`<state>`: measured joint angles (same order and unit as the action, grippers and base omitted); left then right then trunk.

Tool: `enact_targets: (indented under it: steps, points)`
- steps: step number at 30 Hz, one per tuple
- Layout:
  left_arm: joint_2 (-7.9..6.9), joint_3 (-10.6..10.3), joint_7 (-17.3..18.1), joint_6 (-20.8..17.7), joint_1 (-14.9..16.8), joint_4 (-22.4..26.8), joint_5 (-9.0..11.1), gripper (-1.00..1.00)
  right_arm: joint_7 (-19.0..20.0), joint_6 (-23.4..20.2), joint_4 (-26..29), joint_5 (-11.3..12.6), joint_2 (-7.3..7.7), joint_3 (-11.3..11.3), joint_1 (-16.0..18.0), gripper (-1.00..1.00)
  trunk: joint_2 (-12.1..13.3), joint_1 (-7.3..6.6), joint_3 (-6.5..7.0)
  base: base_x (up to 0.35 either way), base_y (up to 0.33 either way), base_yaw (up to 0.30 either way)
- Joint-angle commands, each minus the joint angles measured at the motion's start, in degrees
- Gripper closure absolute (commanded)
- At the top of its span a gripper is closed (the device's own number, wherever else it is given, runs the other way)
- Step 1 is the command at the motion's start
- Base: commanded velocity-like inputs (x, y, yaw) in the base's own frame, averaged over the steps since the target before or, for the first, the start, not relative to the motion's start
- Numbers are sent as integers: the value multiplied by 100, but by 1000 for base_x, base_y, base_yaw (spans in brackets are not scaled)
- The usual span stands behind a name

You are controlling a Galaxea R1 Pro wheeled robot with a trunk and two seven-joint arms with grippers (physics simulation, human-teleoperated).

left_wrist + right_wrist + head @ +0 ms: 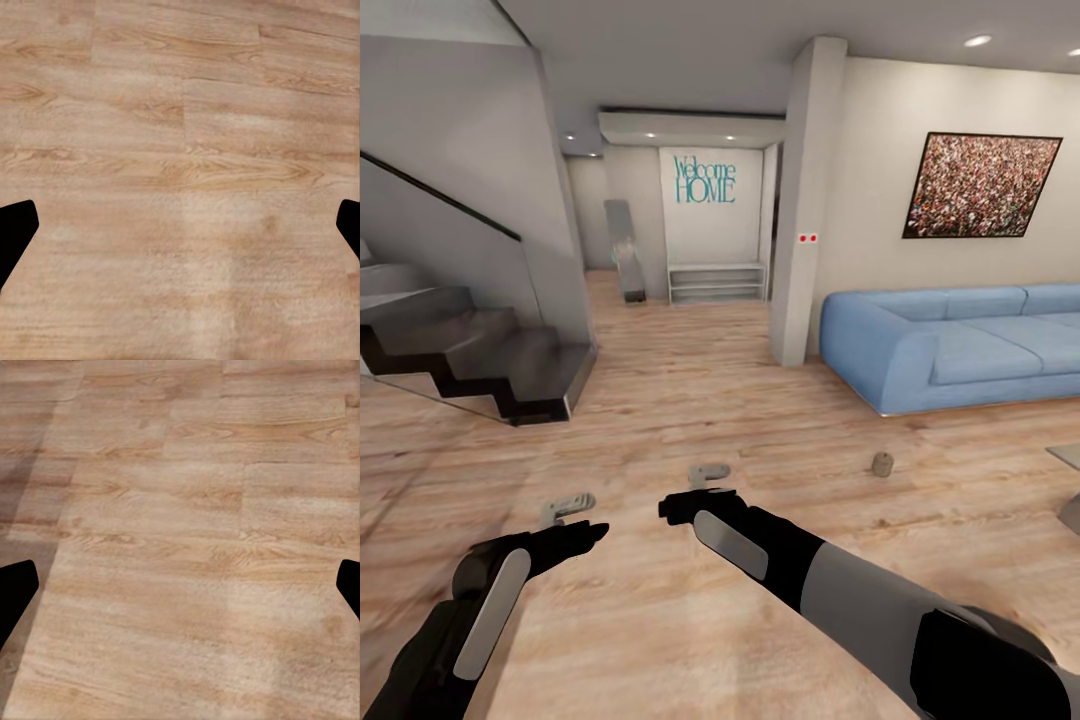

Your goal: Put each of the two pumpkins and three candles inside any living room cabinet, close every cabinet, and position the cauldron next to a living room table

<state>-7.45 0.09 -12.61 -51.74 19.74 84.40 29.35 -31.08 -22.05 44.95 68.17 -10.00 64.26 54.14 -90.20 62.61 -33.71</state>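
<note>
One candle (881, 464), a short beige-grey stub, stands on the plank floor in front of the blue sofa, to the right of my hands and a little farther off. My left gripper (568, 507) hangs open over bare floor at lower left. My right gripper (710, 473) is open as well, near the middle, with nothing between its fingers. In both wrist views the dark fingertips (15, 234) (15, 592) sit far apart with floorboards between them. A grey corner of the table (1068, 458) pokes in at the right edge. The pumpkins, the cabinet and the cauldron are out of view.
A blue sofa (960, 345) lines the right wall under a framed picture. A white pillar (805, 210) stands left of it. Dark stairs (470, 355) with a glass rail rise at left. A hallway with a low grey shelf (717, 283) lies straight ahead.
</note>
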Motion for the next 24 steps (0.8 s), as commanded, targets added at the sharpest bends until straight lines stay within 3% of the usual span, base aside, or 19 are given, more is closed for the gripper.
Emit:
enact_targets:
  steps: [1, 24]
  points:
    - [-2, 0, -49, -19, 4, 6, 59, -100, -39, -7, 5, 30, 0, 17, 9, -100, -3, 3, -6, 326, 39, 0]
    - [-2, 0, -49, -21, 4, 6, 53, -100, -39, -1, 5, 30, 0, 17, 9, -100, -3, 3, -6, 327, 66, 0]
